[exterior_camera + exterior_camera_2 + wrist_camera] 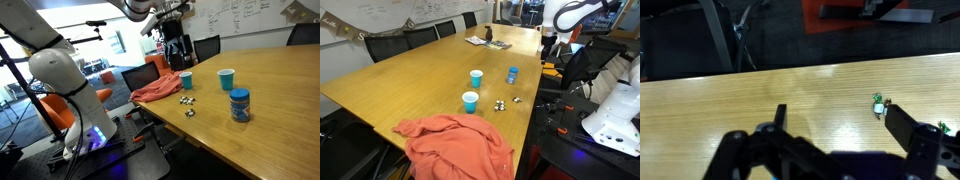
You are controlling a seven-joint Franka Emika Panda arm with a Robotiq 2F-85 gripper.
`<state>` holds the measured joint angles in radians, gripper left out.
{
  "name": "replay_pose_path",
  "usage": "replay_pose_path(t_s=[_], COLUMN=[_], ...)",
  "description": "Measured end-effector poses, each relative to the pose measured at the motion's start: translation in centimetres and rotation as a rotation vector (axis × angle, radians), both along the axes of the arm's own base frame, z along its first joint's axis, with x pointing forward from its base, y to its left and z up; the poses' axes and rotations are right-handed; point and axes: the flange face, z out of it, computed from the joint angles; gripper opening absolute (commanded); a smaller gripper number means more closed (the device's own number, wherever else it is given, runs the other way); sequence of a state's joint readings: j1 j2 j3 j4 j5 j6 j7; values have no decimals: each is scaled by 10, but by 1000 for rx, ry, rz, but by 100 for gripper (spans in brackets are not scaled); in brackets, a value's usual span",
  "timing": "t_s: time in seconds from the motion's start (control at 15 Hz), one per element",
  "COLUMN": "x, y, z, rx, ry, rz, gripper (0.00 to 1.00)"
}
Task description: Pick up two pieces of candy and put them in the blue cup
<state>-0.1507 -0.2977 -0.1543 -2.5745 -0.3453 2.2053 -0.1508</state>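
Observation:
Several tiny wrapped candies lie near the table's edge in both exterior views (187,101) (500,104). Two blue cups stand behind them (186,80) (227,78); they also show from the opposite side (470,101) (476,77). My gripper (174,45) (548,44) hangs high above the table, away from the candies. In the wrist view the gripper (840,125) is open and empty over bare wood. One candy with a white and green wrapper (878,103) lies beside the right finger. Another candy (942,127) shows at the right edge.
A jar with a blue lid (240,104) (512,74) stands near the cups. An orange cloth (158,91) (455,146) is draped over the table's corner. Office chairs surround the wooden table (410,80). Small items (485,41) lie at its far end.

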Motion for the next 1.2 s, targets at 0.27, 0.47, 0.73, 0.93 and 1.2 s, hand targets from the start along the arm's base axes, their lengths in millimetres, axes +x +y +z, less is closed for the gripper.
replay_pose_path(t_s=[0.27, 0.47, 0.73, 0.93, 1.2], x=[15, 16, 17, 18, 18], y=[26, 34, 34, 35, 42], z=[-54, -73, -73, -77, -112], rx=[3, -42, -43, -37, 63], ry=[-17, 22, 21, 8, -136], rz=[31, 59, 60, 68, 20], gripper=[100, 100, 100, 100, 100])
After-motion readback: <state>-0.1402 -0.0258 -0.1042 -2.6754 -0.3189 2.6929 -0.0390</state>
